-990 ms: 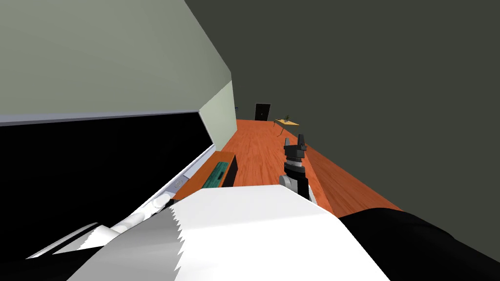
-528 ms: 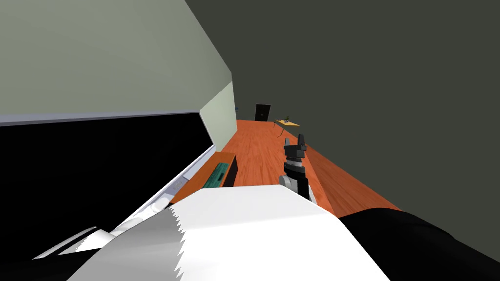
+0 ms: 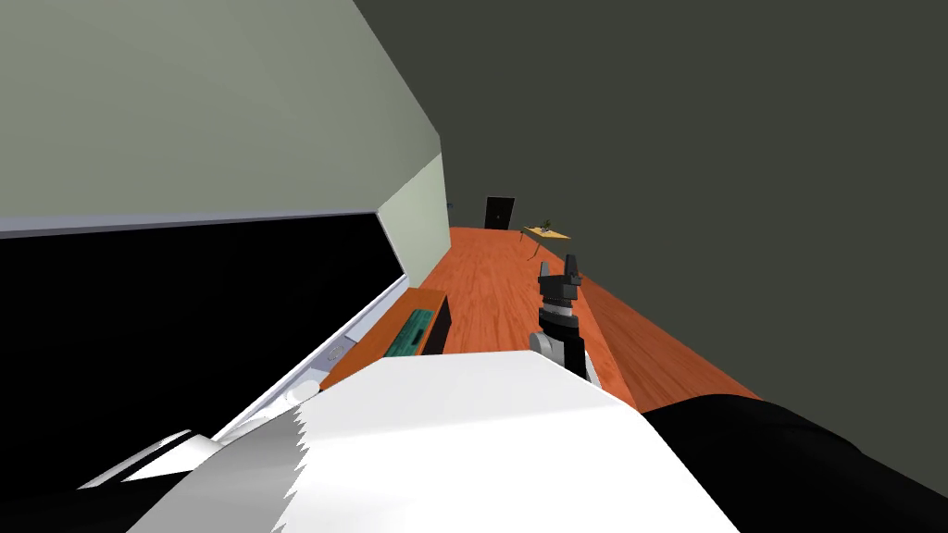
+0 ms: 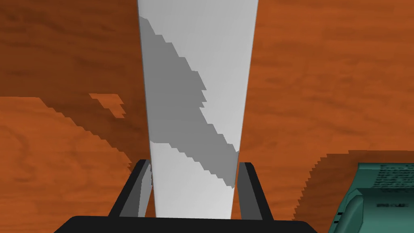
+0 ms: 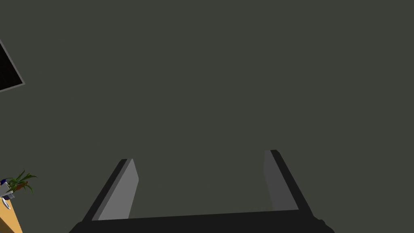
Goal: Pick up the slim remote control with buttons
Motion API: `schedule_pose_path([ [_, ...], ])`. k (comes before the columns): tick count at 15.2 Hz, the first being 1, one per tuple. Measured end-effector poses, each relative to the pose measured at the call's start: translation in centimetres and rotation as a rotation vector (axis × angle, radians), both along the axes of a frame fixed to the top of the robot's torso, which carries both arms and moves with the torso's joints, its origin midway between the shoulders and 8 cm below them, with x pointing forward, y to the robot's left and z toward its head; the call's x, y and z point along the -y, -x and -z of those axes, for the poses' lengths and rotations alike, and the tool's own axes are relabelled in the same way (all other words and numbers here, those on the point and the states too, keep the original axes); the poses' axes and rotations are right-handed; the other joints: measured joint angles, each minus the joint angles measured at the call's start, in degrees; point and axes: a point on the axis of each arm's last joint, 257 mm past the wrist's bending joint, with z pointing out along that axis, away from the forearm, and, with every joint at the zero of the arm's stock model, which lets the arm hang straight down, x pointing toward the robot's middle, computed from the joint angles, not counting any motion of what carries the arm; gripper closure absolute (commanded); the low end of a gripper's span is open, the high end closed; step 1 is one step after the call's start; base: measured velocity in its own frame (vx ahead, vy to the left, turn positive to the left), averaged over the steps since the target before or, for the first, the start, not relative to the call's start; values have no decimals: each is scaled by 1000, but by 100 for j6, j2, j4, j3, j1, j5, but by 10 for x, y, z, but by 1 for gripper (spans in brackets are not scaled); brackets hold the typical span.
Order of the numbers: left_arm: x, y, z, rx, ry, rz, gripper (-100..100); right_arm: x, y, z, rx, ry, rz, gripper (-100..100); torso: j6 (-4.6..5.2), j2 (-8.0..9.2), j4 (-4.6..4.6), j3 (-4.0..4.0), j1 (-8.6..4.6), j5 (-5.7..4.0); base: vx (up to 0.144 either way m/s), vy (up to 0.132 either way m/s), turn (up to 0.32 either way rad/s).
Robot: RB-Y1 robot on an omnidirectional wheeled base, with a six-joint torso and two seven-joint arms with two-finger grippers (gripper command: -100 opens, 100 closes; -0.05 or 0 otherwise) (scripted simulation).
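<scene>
The slim remote control (image 4: pixel 198 60) is a long, plain white bar lying on a brown wooden top (image 4: pixel 60 162). My left gripper (image 4: pixel 196 166) straddles its near end, with both fingers pressed against its long sides. In the head view the remote (image 3: pixel 338 350) cannot be seen. My right gripper (image 3: pixel 561 270) hangs open over the floor, its fingers (image 5: pixel 121 190) wide apart with nothing between them.
A teal box (image 4: pixel 372 198) lies on the same top, close beside my left gripper; in the head view the teal box (image 3: pixel 410 333) sits farther along the stand. A big black panel with a grey frame (image 3: pixel 185 305) stands behind the stand. Orange plank floor (image 3: pixel 500 278) runs toward a far small table (image 3: pixel 544 233).
My left arm has shifted slightly at the lower left of the head view. The right arm and the things on the stand have stayed put.
</scene>
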Motion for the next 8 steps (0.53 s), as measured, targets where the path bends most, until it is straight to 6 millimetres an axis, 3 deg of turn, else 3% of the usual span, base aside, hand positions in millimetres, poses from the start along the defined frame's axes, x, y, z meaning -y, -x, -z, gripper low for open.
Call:
schedule_pose_path([
  [4,-2,-4,-3,-2,1,-2,100,0,0,0,0,0,0,0,9,7,4,5,11,-2,-19,19,-52],
  [8,-8,-22,-15,-3,0,-15,100,0,0,0,0,0,0,0,4,38,7,21,-4,-6,-79,-2,-44],
])
